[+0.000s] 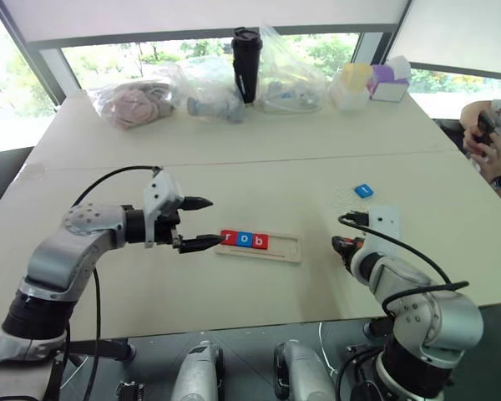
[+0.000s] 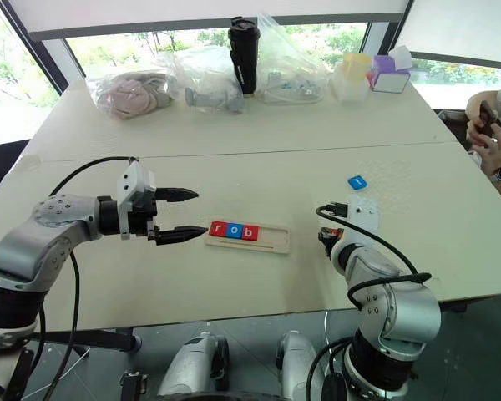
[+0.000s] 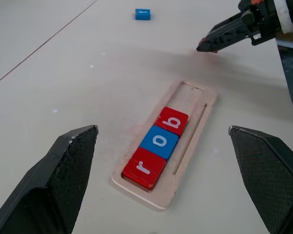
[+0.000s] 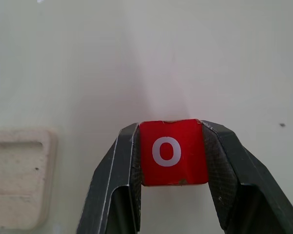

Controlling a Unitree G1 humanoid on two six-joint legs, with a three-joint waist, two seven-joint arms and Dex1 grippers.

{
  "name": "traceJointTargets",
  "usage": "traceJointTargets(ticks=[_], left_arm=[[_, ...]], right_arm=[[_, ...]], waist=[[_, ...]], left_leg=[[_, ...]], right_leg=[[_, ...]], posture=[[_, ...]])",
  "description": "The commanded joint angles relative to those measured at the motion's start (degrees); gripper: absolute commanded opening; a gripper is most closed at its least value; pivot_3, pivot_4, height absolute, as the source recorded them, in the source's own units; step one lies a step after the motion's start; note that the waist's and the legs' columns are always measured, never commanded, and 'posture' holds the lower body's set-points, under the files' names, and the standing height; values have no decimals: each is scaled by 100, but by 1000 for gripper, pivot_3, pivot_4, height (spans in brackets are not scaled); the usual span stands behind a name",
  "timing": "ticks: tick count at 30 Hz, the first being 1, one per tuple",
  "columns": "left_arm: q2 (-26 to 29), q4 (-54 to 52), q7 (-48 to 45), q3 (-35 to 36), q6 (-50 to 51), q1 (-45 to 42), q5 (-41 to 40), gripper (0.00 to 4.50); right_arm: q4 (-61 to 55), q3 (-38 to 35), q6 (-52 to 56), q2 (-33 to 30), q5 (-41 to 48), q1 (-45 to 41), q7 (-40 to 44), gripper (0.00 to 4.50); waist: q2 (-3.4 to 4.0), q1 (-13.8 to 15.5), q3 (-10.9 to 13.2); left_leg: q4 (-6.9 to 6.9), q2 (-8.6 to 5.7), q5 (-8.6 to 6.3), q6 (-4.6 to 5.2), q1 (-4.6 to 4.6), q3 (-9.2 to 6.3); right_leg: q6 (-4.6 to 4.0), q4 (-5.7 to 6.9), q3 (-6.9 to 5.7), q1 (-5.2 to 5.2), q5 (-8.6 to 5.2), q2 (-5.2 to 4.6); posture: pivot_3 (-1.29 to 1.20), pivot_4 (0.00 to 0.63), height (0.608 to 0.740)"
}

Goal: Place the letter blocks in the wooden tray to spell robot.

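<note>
Three letter blocks sit in the wooden tray (image 1: 277, 249) right now: a red "r" (image 3: 144, 168), a blue "o" (image 3: 159, 142) and a red "b" (image 3: 174, 121), side by side and touching, packed into the tray's left end as the head camera sees it. The rest of the tray lies bare, a narrow slot running along its near edge.

Over on the right, the right gripper (image 4: 172, 153) is clamped on a fourth block, the red "o" tile (image 4: 172, 152), pinched flat between both fingers with the white letter facing the wrist camera. It hangs over the pale table (image 1: 234, 159), off the tray's empty end (a corner of the tray shows at the edge of the right wrist view).

The left gripper (image 1: 199, 223) hovers just off the tray's left end, jaws spread wide with nothing between them, fingers pointing along the tray.

One more block, a blue tile (image 1: 364, 190), lies alone on the table, well apart from the tray, farther back on the right; its letter is too small to read.

At the table's far edge stand clear plastic bags (image 1: 207, 83), a black cup (image 1: 245, 63) and small coloured boxes (image 1: 370, 83).
</note>
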Motion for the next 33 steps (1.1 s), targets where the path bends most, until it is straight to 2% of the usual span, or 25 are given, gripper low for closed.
traceJointTargets(ticks=[1, 2, 4, 6, 9, 11, 13, 16, 18, 21, 25, 33], left_arm=[[57, -45, -124, 19, -155, -54, 52, 4500], [57, -47, -135, 19, -160, -46, 64, 4500], [52, -42, -154, 21, -175, -34, 95, 4500], [54, -55, -161, 28, -176, -4, 119, 4500], [165, -42, -246, 0, -103, 106, 169, 4500], [266, 11, -359, -39, -139, 207, 236, 4500], [285, 55, -413, -44, -171, 239, 241, 4500], [268, 113, -467, -54, -208, 198, 252, 4500], [272, 156, -543, -89, -253, 154, 279, 4500], [288, 191, -660, -137, -303, 92, 316, 4500], [417, 179, -787, -165, -337, 102, 398, 4500], [525, -17, -678, -11, -278, 386, 399, 4500]], right_arm=[[-242, 167, 38, 121, -15, 84, -109, 2230], [-244, 193, 38, 150, -1, 115, -113, 2579], [-234, 247, 38, 147, 20, 153, -108, 3613], [-258, 263, 38, -220, 131, 25, 126, 4449], [-238, 554, -576, -2051, 674, -137, 1345, 4449], [-7, 80, -1000, -2787, 1202, -361, 2251, 4449], [183, -159, -1557, -3758, 1717, -188, 3427, 4449], [663, -393, -3072, -4700, 1995, 576, 4937, 4449], [1191, -20, -4508, -5297, 1527, 1193, 5687, 4449], [2222, 404, -5924, -5440, 1250, 1284, 6196, 4449], [3985, 1097, -7595, -5563, 590, 795, 6679, 4449], [5616, 1934, -8825, -5338, 109, -218, 7141, 4449]], waist=[[0, -6, 0], [0, -11, 0], [0, -10, 0], [0, -9, 0], [6, 3, 6], [4, -1, 6], [8, 7, 9], [-5, 48, 7], [-5, 62, 7], [-8, 10, 8], [-11, -7, 11], [-10, 27, 12]], left_leg=[[-1, 0, 0, 0, 0, -1], [-1, 1, 0, 0, 0, -1], [-1, 2, 0, 0, 0, -3], [-1, 2, 0, 0, 0, -4], [0, -4, 0, 0, -1, -2], [1, -12, -2, 4, -4, 2], [-1, -10, -3, 5, -4, 0], [-12, -7, -4, 5, -6, -15], [-15, -6, -5, 5, -8, -15], [-5, -7, -4, 5, -7, -8], [11, -6, -4, 6, 10, -6], [0, -6, -3, 6, 12, 3]], right_leg=[[0, 1, 0, -1, 0, 1], [0, 3, 0, -2, 0, 2], [0, 4, -1, -2, 0, 2], [-1, 3, -1, -1, 0, 2], [-2, -2, 0, 1, -1, -7], [-2, -10, 1, 0, -2, -21], [-1, -12, -1, -2, -3, -17], [10, -15, -14, 5, -12, -4], [15, -15, -22, 8, -16, -1], [22, -14, -18, 10, -19, -3], [22, -10, -1, 18, -16, -2], [11, -3, 2, 14, -9, 2]], posture=[[0, 150, 740], [0, 150, 740], [0, 150, 740], [0, 150, 740], [0, 150, 740], [0, 150, 740], [0, 150, 740], [0, 150, 740], [0, 150, 740], [0, 150, 740], [0, 150, 740], [0, 150, 740]])
